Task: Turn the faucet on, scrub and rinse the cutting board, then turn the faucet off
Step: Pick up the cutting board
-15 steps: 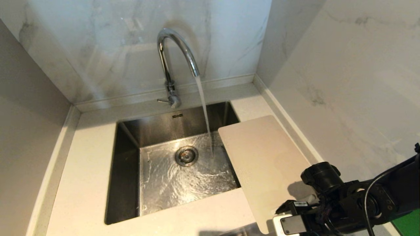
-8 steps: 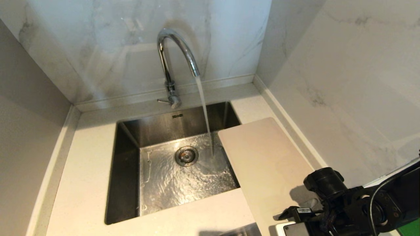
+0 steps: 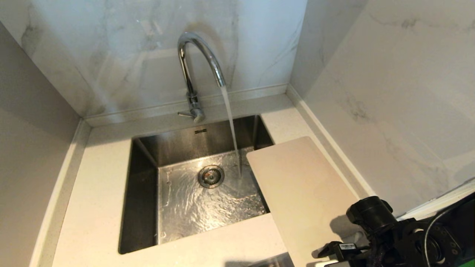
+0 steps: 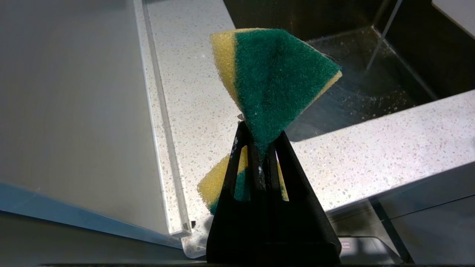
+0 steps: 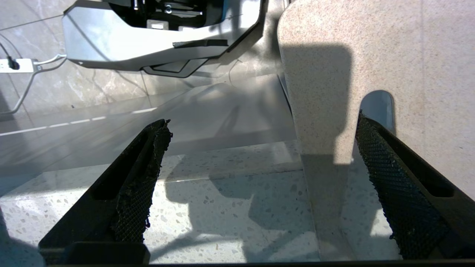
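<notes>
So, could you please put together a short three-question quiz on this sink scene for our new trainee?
1. True or false: water is running from the faucet into the sink.
2. What is the left gripper clamped on?
A. the cutting board
B. a green and yellow sponge
C. nothing
3. Fill in: the right gripper has its fingers wide ____, with the near end of the cutting board lying between them.

Key:
1. True; the stream lands beside the drain.
2. B, the sponge.
3. Open; neither pad presses the board.
</notes>
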